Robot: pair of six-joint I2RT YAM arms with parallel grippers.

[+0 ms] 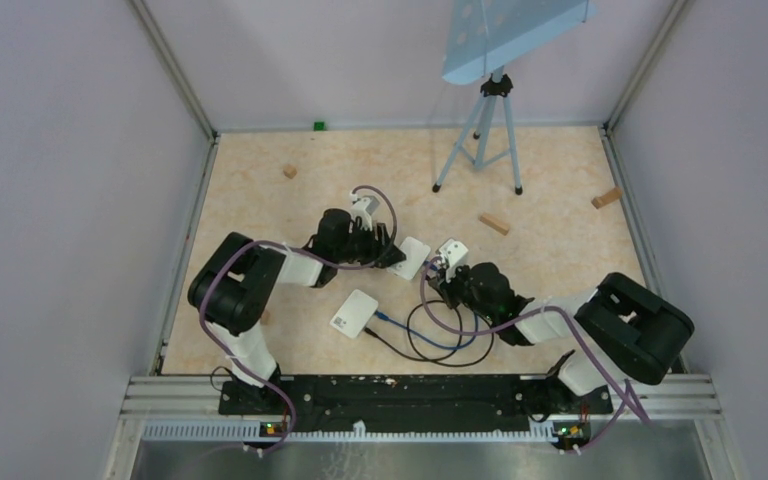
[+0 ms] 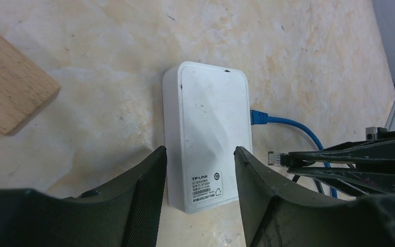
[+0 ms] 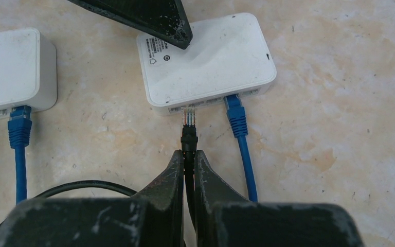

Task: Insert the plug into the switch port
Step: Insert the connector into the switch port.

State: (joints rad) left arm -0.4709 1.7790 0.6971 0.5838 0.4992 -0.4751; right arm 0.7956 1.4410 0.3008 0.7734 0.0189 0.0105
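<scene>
The white switch (image 3: 208, 62) lies flat on the table, its row of ports facing my right gripper (image 3: 189, 154). That gripper is shut on the black cable just behind its clear plug (image 3: 189, 116). The plug's tip is a little short of a port on the left of the row, and all of its body shows outside. A blue cable (image 3: 236, 121) sits in a port further right. My left gripper (image 2: 200, 150) is open, its jaws either side of the switch's (image 2: 208, 134) near end. The plug also shows in the left wrist view (image 2: 273, 157). In the top view both grippers (image 1: 392, 255) (image 1: 445, 272) meet at the switch (image 1: 415, 256).
A second white switch (image 1: 353, 314) with a blue cable (image 3: 19, 131) lies to the left. Black cable loops (image 1: 440, 345) lie in front of the arms. A wooden block (image 2: 10, 90) lies near the left gripper. A tripod (image 1: 480, 130) and more blocks (image 1: 494, 223) stand at the back.
</scene>
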